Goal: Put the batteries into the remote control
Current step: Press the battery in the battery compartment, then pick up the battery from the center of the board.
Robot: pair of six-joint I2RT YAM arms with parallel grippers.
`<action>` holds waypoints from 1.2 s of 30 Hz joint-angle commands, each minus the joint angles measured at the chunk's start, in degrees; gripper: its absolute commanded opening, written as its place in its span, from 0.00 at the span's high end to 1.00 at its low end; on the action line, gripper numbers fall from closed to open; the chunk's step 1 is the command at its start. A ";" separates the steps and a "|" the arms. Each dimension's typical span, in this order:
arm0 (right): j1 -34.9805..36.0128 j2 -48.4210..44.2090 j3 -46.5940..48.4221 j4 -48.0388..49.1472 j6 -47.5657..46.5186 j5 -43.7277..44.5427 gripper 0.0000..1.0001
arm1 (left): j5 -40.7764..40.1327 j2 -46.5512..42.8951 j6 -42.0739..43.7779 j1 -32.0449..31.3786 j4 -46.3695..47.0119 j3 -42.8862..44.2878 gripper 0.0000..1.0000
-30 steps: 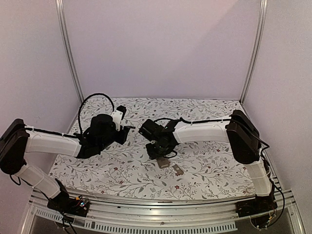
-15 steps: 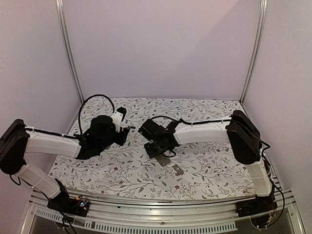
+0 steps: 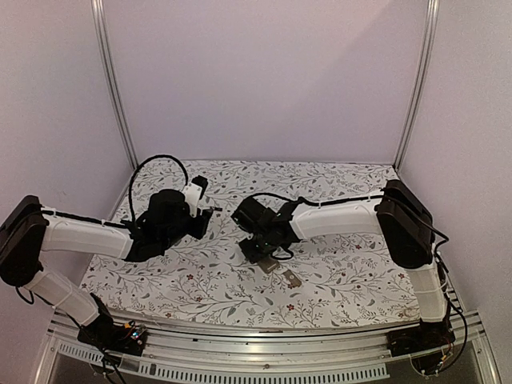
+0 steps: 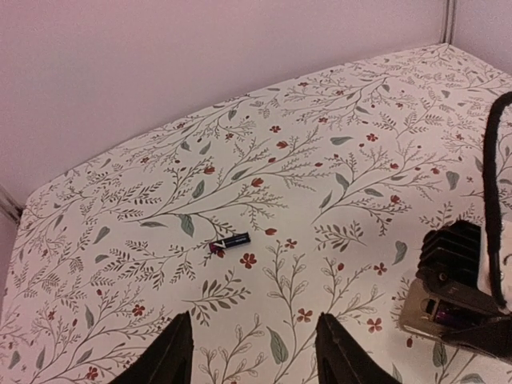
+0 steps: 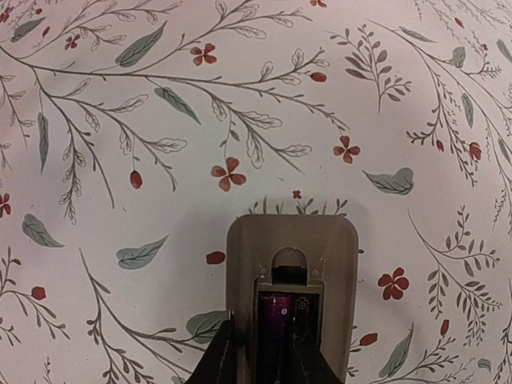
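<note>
The remote control (image 5: 292,248) lies back up on the floral cloth, its dark battery recess open. My right gripper (image 5: 262,368) is nearly closed over the recess, its fingers on either side of a purple battery (image 5: 276,316) that sits in the left slot. In the top view the right gripper (image 3: 264,246) is directly over the remote (image 3: 270,263). A second dark battery (image 4: 230,240) lies loose on the cloth ahead of my left gripper (image 4: 254,352), which is open, empty and clear of it. The left gripper (image 3: 204,212) hovers at the left of centre.
A small flat tan-grey cover piece (image 3: 292,279) lies on the cloth just near and right of the remote. The remote and the right gripper also show at the right edge of the left wrist view (image 4: 420,308). Walls and metal posts (image 3: 112,88) enclose the table.
My right gripper has shifted slightly right and nearer over the remote. The left arm has not moved.
</note>
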 commanded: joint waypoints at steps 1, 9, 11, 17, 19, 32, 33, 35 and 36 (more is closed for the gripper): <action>0.20 1.76 1.31 -5.29 -2.67 -4.00 0.79 | -0.46 0.00 0.90 -0.29 0.59 0.09 0.48; -1.81 -6.00 1.74 -0.97 -3.77 -6.93 0.73 | 0.48 2.89 -1.02 1.31 -2.94 3.27 0.42; -2.64 -8.11 0.69 0.72 -4.06 -7.89 0.71 | 1.31 4.59 -2.19 2.25 -5.12 5.22 0.41; -5.05 -11.57 -1.97 3.18 -6.21 -9.48 0.67 | 2.96 8.47 -3.04 4.08 -9.46 9.57 0.41; -5.40 -12.45 -2.64 3.52 -7.27 -9.54 0.66 | 4.14 9.16 -2.96 5.21 -9.82 10.00 0.40; -8.54 -19.28 -12.11 10.06 -10.91 -12.88 0.59 | 16.89 33.26 3.42 13.38 -24.97 35.16 0.37; -8.54 -19.41 -12.59 10.26 -11.13 -12.87 0.59 | 17.28 35.02 5.16 13.43 -26.69 37.48 0.36; -8.63 -19.78 -13.56 10.55 -11.56 -14.73 0.58 | 18.17 37.80 7.91 14.12 -28.38 41.31 0.36; -8.62 -20.00 -14.08 10.78 -11.70 -14.91 0.58 | 18.81 38.67 8.64 14.70 -29.05 42.85 0.36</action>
